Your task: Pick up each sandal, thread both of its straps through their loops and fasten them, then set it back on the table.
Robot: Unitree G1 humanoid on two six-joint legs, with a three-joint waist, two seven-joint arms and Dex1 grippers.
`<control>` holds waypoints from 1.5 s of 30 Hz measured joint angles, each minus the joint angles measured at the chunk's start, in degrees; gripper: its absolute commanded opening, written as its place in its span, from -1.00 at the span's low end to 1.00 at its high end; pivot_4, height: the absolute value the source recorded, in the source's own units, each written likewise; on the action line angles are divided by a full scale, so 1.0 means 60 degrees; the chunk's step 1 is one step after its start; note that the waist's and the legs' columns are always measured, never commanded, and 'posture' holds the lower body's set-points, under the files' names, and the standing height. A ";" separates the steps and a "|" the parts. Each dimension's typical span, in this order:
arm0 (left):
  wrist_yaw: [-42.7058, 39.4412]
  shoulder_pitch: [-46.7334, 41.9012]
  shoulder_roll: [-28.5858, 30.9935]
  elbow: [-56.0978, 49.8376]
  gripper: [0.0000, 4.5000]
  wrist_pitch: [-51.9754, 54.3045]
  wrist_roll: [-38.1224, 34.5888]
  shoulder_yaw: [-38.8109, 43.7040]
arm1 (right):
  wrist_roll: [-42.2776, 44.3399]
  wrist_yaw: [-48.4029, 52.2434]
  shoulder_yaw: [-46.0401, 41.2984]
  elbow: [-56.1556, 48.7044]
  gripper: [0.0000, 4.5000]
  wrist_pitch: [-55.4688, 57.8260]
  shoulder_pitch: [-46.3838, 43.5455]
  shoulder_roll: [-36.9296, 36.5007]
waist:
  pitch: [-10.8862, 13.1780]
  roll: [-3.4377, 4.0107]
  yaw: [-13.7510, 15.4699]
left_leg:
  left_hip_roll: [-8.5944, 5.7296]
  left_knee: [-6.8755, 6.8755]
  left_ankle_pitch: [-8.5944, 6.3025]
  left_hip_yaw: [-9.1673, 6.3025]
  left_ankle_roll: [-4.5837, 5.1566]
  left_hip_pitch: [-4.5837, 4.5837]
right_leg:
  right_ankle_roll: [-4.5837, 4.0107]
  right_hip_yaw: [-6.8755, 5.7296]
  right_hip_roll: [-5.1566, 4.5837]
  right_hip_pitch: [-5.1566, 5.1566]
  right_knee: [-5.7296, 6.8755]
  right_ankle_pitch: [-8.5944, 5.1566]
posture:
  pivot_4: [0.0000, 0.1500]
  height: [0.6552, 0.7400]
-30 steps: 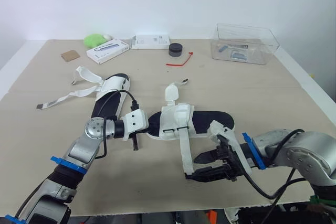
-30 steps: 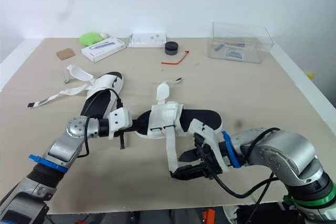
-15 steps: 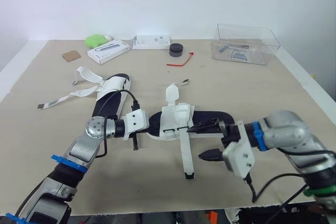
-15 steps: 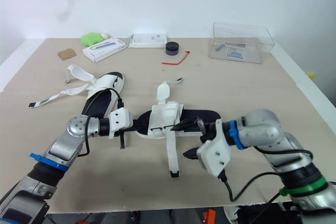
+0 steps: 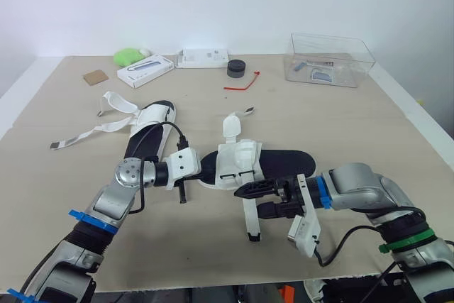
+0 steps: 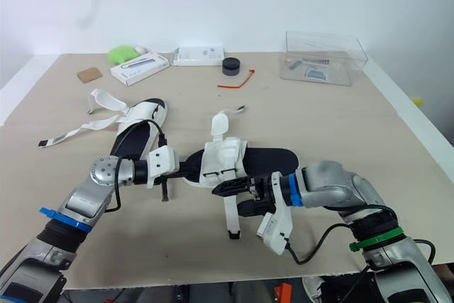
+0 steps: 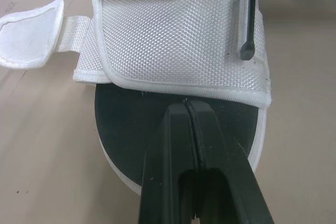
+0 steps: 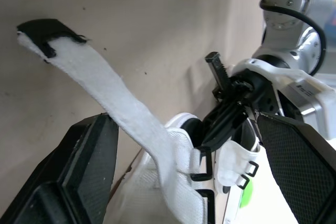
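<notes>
Our sandal [image 5: 245,164] lies mid-table [image 5: 355,118], long strap [image 5: 251,221] unfastened. Our left gripper [image 7: 189,109], fingers closed together, rests on the toe-end insole, apparently pinning it, while our right gripper [image 5: 250,201], spread wide and empty, straddles the strap, ready to grasp it.

Head stereo pair looking down over table [image 5: 355,125], wrist cameras close on sandal [image 7: 178,40]

Surface [image 5: 340,125] lies open from 12 to 3 o'clock of the near sandal [image 5: 284,160]. Its loose strap [image 5: 252,225] bars the 6 o'clock approach, lying between the right gripper's [image 5: 250,202] parted jaws. Second sandal [image 5: 145,133] obstructs 10 o'clock.
</notes>
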 measured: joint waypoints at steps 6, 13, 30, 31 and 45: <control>0.0016 0.0029 0.0001 -0.0050 -1.00 0.0090 0.0002 0.0017 | 0.0125 -0.0290 0.0301 -0.0049 0.10 0.0239 -0.0002 -0.0400 | 0.0000 0.0000 -0.0003 | 0.0000 -0.0003 0.0000 0.0015 0.0000 0.0012 | 0.0002 0.0018 0.0001 0.0003 0.0001 0.0001 | 1.00 1.00; 0.0021 0.0040 0.0003 -0.0058 -1.00 0.0096 0.0017 0.0025 | 0.0767 -0.0345 0.0631 -0.0244 -1.00 0.0722 0.0093 -0.0697 | 0.0000 0.0000 -0.0003 | 0.0001 -0.0004 -0.0001 0.0019 0.0001 0.0020 | 0.0002 0.0027 0.0002 0.0005 0.0004 0.0001 | 1.00 1.00; 0.0000 0.0060 0.0022 -0.0019 -1.00 0.0046 0.0072 0.0023 | 0.8995 -0.0527 -0.0251 -0.2649 -1.00 1.4251 -0.0155 0.0095 | -0.0001 0.0000 -0.0005 | 0.0020 -0.0005 -0.0004 0.0000 0.0004 0.0055 | 0.0001 0.0009 0.0010 0.0052 0.0001 0.0000 | 1.00 1.00; 0.0001 0.0059 0.0021 -0.0018 -1.00 0.0020 0.0072 0.0009 | 0.9037 -0.0543 -0.0355 -0.2588 -1.00 1.4689 -0.0328 0.0204 | -0.0001 0.0000 0.0001 | 0.0020 -0.0005 -0.0004 -0.0007 0.0004 0.0049 | -0.0001 0.0000 0.0010 0.0051 0.0001 -0.0002 | 1.00 1.00; 0.0018 0.0103 0.0035 -0.0037 -1.00 -0.0033 0.0072 0.0038 | 0.7636 -0.0004 -0.0494 -0.0715 -1.00 1.5209 -0.1254 0.0972 | -0.0001 0.0001 -0.0015 | 0.0017 -0.0005 -0.0007 -0.0005 0.0007 0.0042 | 0.0006 -0.0005 0.0011 0.0048 -0.0006 -0.0002 | 1.00 1.00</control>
